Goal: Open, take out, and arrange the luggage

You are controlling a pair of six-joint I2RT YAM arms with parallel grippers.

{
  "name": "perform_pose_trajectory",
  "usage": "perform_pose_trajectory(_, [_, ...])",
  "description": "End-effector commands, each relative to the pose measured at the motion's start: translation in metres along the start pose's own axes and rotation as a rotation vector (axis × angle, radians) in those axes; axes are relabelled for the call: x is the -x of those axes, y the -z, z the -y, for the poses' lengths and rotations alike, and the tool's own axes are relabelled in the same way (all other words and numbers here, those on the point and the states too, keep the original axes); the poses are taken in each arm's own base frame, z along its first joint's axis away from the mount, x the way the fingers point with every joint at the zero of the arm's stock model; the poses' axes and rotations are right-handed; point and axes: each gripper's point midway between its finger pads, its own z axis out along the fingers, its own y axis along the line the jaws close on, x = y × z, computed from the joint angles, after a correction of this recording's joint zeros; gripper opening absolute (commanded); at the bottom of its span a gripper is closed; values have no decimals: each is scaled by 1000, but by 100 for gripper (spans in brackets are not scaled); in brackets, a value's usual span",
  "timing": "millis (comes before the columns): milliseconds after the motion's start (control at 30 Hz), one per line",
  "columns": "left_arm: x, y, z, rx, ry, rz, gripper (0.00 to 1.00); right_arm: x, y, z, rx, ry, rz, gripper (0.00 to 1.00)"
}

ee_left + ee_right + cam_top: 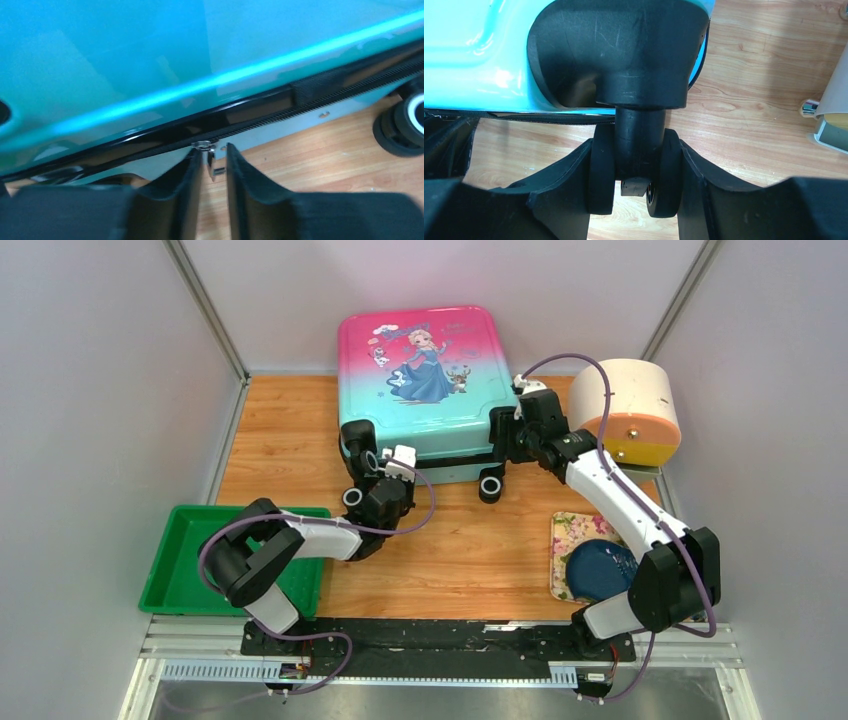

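I see one closed pink-to-teal princess suitcase (425, 380) lying flat at the tabletop's (470, 550) far edge. My left end effector (214, 152) stands narrowly parted around its zipper pull (204, 145); my right end effector (635, 145) pinches one caster (601, 170).

1. One small hard-shell suitcase (420, 370), pink fading to teal, with a cartoon princess print.
2. One black caster (639, 125) in the right wrist view, made of two wheel discs.
3. One green rectangular plastic tray (180, 565).
4. One round cream-and-orange container (630, 405).
5. One floral-patterned flat tray (568, 532), carrying one dark blue round object (600, 570).
6. Two black two-finger grippers: left gripper (214, 162), right gripper (634, 167).
7. One wooden bench (470, 550).
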Motion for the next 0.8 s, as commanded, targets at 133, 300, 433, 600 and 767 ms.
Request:
perform_pose_trajectory(133, [2, 6, -48, 130, 127, 23, 0, 30, 10, 16, -26, -58, 114, 0])
perform_pose_trajectory(300, [-1, 28, -73, 129, 94, 25, 0, 25, 7, 26, -48, -71, 102, 0])
perform_pose_trajectory(433, [-3, 43, -85, 122, 98, 41, 0, 18, 3, 33, -63, -76, 84, 0])
perform_pose_trajectory(600, [-7, 50, -103, 99, 70, 47, 0, 17, 0, 42, -87, -63, 77, 0])
perform_pose_trajectory(767, [-9, 59, -116, -25, 47, 56, 0, 19, -1, 65, -171, -47, 79, 0])
